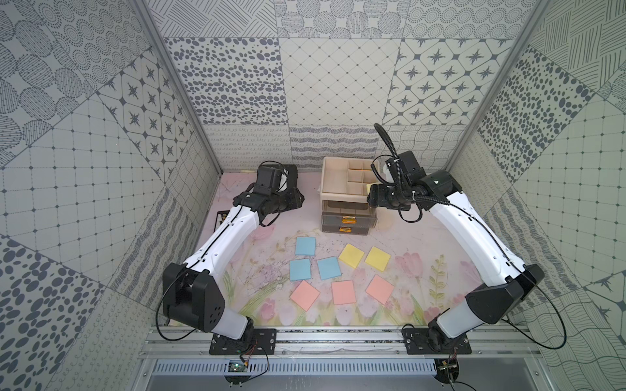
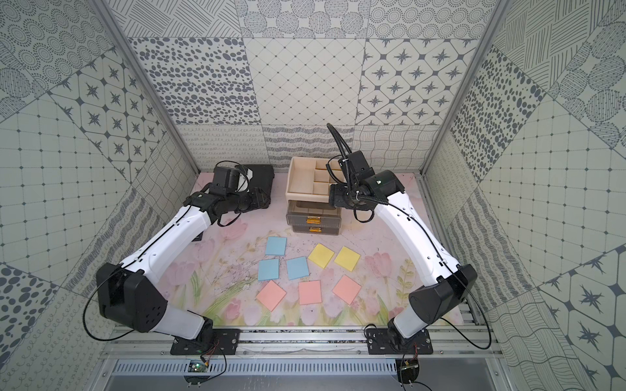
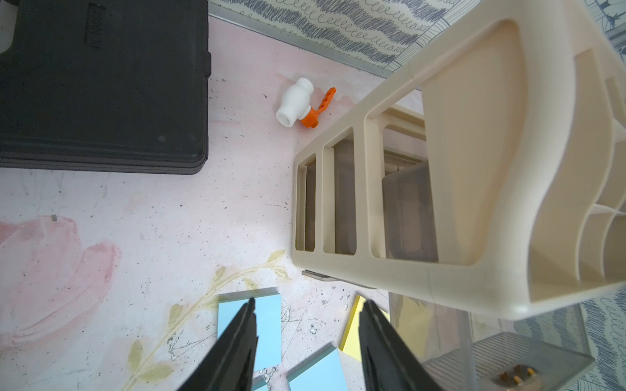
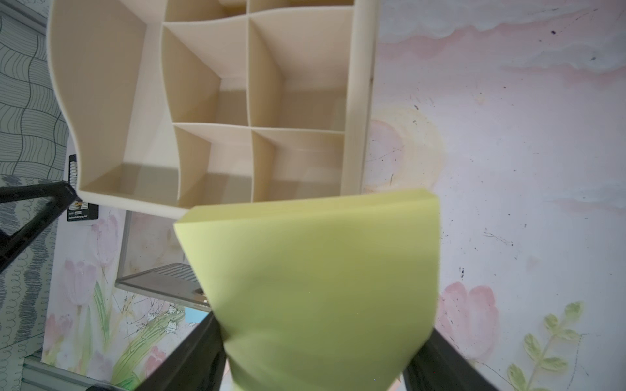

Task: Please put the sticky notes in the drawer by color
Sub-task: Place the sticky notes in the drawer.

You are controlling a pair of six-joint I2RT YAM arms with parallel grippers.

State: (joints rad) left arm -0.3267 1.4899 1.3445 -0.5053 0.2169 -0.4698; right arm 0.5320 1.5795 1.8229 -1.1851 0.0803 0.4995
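Eight sticky notes (image 1: pixel 305 245) lie flat: square, blue, yellow, salmon-pink.

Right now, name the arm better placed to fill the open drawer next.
Right. The right gripper holds a yellow note beside the open drawer; the left gripper hangs open and empty.

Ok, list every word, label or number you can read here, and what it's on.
No text here is legible.
Embossed mark on the black case: too blurred to read.
White print on the black card: too small to read.
Sticky notes and drawer: no writing visible.
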